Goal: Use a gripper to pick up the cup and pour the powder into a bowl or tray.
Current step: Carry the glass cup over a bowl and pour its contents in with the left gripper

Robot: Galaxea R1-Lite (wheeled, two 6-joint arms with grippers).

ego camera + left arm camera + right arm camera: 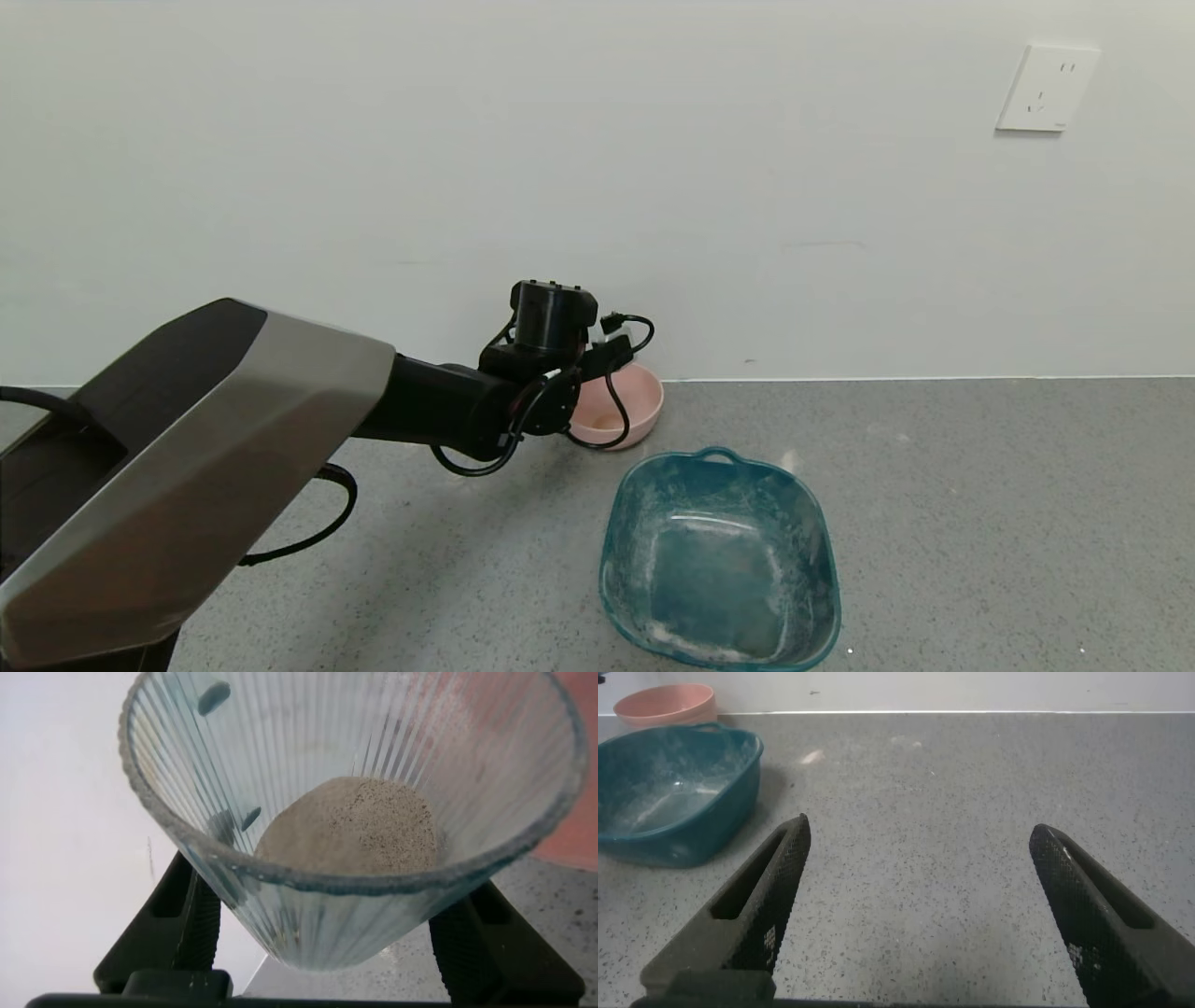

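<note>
The cup (355,812) sits clamped between the left pincer's (327,943) two fingers, a mound of powder (350,826) heaped inside it — held by the wall at the pink bowl (624,408). Just in front lies the teal tray (719,560) on the grey worktop (980,523). The right pincer (924,905) hangs low over the worktop — fingers spread wide, holding nothing.

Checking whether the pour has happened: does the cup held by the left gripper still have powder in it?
Yes. A mound of powder sits inside the ribbed cup, clamped by the left gripper beside the pink bowl.
</note>
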